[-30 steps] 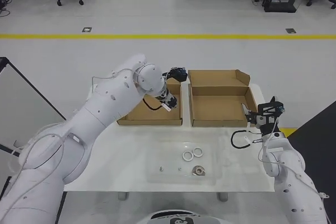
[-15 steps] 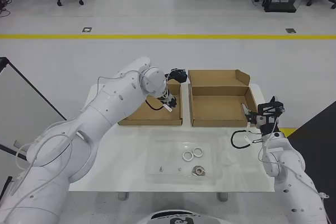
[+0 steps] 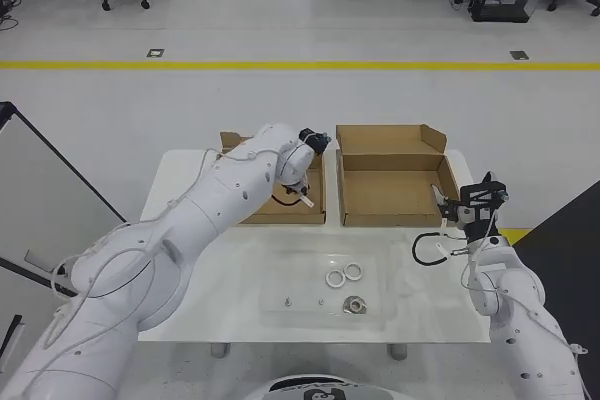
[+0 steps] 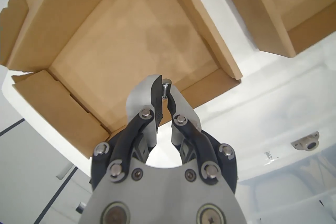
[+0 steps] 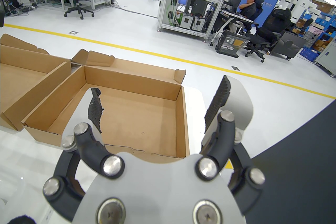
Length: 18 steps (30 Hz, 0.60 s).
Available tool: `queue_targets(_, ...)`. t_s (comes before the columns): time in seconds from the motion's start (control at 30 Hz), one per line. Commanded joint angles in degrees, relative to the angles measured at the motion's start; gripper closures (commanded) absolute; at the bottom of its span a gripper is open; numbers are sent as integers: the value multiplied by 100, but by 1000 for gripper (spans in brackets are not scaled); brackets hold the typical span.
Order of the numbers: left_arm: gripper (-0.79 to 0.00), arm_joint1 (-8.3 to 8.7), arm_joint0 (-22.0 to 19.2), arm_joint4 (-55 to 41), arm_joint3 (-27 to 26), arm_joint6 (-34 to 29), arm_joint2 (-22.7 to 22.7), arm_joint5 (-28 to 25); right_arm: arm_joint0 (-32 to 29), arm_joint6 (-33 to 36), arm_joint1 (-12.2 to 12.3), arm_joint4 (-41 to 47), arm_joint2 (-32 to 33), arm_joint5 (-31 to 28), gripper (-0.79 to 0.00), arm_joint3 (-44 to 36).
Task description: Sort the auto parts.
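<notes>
1. The left cardboard box (image 4: 126, 33) was seen with a bare floor. The right cardboard box (image 3: 392, 195) was likewise seen with nothing on its floor.
2. In the clear tray (image 3: 300, 268) at the front of the table (image 3: 210, 290), two white rings (image 3: 335, 279) were lying side by side. A metal flanged part (image 3: 354, 306) was nearer the front edge, and two small fasteners (image 3: 287, 300) were to its left.
3. A small screw (image 4: 165, 90) was pinched between the closed-in fingers of the left gripper (image 4: 164, 83). It was held above the left cardboard box, close to one wall.
4. The right gripper (image 5: 158, 89) was held with its fingers spread wide and nothing between them, beside the outer wall of the right cardboard box.
5. Compared with a second earlier, the left arm had been swung further across the left cardboard box, covering more of it. The right arm and the tray's contents were unchanged.
6. Only a narrow strip of table was left between the two boxes. A broader bare band was seen between the boxes and the clear tray. The right gripper was close to the table's right edge.
</notes>
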Motion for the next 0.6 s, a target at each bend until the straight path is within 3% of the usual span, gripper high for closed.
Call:
queue_targets(0.0,0,-154,-15,159,226,26,109,119,0,0,0,0,0,0,-785,0)
queue_targets(0.57,0,-1343,29,340,2145,445,369,-253,0,0,0,0,0,0,-785,0)
